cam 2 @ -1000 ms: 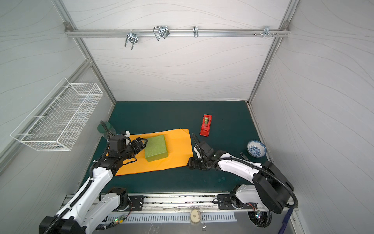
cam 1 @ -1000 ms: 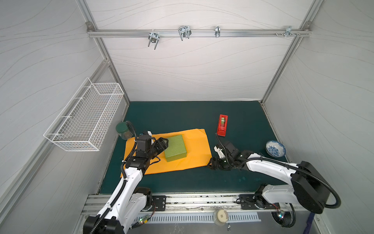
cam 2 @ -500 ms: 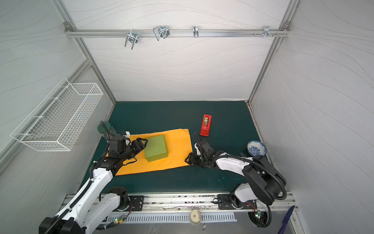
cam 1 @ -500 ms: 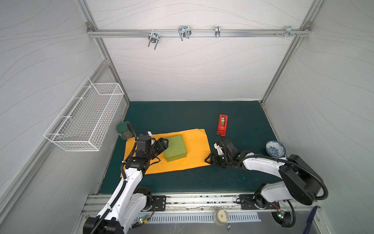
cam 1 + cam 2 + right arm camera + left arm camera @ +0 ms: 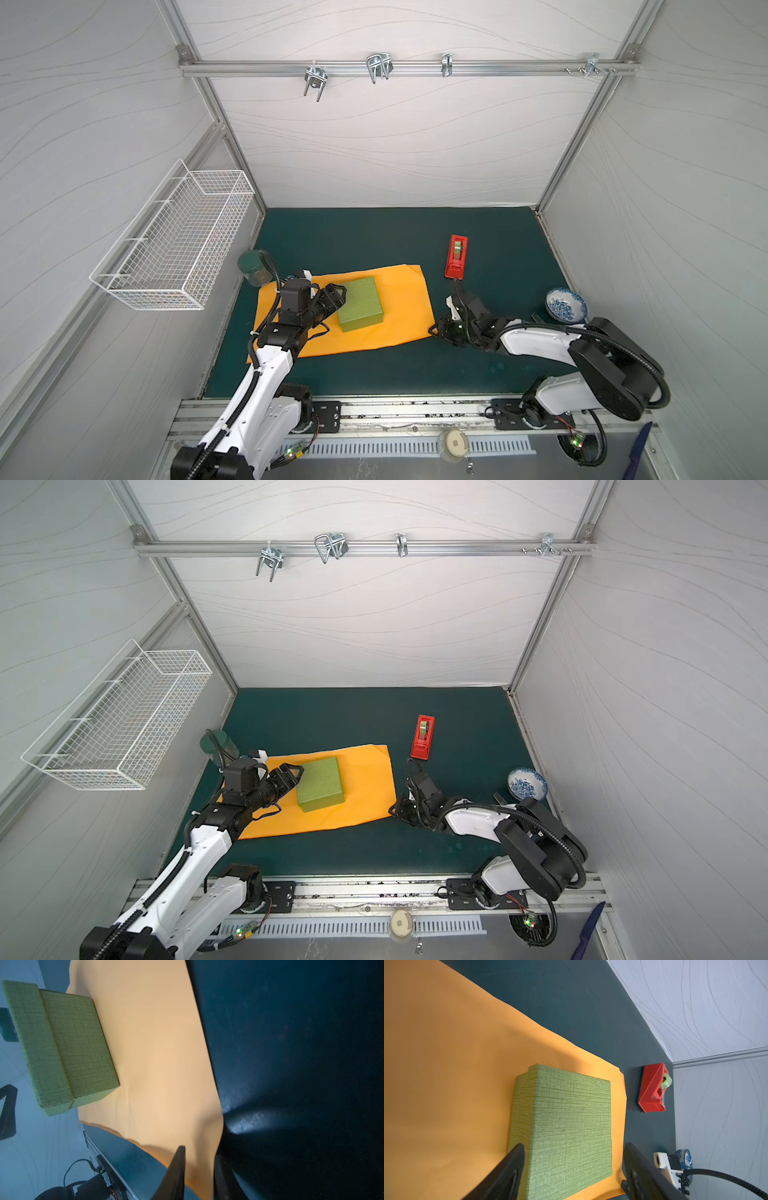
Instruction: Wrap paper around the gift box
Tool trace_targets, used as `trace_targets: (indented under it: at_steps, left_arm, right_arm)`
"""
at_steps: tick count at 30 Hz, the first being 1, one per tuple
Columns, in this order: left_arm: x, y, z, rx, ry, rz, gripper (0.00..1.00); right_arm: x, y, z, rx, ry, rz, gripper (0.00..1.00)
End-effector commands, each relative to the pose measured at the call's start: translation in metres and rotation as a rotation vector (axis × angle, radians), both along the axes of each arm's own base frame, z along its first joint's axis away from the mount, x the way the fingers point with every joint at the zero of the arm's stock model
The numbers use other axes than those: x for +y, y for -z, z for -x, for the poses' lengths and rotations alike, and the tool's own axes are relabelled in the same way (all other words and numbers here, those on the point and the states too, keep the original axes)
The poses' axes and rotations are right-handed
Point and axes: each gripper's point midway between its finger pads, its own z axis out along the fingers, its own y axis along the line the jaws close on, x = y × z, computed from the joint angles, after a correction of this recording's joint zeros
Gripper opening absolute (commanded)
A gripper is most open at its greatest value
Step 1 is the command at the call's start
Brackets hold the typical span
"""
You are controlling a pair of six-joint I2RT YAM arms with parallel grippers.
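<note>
we've got the paper (image 5: 401, 309) spread flat | gift box (image 5: 360, 309) sitting near its middle | left gripper (image 5: 337, 296) wide open, hovering at box's left end | right gripper (image 5: 433, 329) jaws narrow around paper's near-right corner, we can't tell if it's pinched

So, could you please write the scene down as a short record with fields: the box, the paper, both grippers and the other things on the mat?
gift box: lies flat on the paper, unwrapped
paper: spread on the green mat, under the box
left gripper: open, jaws hovering at the box's end nearest that arm
right gripper: jaws narrow, the paper's edge between them; grip uncertain
other things: red tape dispenser, blue-patterned bowl, jar
</note>
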Motion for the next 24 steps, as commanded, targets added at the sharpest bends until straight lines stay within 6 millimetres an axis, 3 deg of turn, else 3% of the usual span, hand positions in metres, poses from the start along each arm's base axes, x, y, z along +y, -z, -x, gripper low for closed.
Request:
trace_targets:
  at_steps: [1, 7, 17, 24]
  left_arm:
    - [-0.004, -0.016, -0.006, -0.062, 0.012, 0.029, 0.76]
    - [-0.013, -0.020, -0.001, -0.037, 0.066, 0.056, 0.75]
    - [-0.037, 0.001, 0.009, 0.013, 0.156, 0.076, 0.75]
    - [-0.031, 0.027, -0.019, 0.079, 0.073, 0.077, 0.72]
  right_arm:
    - [-0.005, -0.002, -0.007, -0.036, 0.009, 0.026, 0.13]
    - [-0.029, 0.005, -0.015, -0.041, -0.013, 0.069, 0.00]
    - [-0.103, -0.002, -0.019, -0.021, 0.123, 0.070, 0.00]
    - [-0.123, -0.016, -0.011, -0.055, 0.183, 0.066, 0.00]
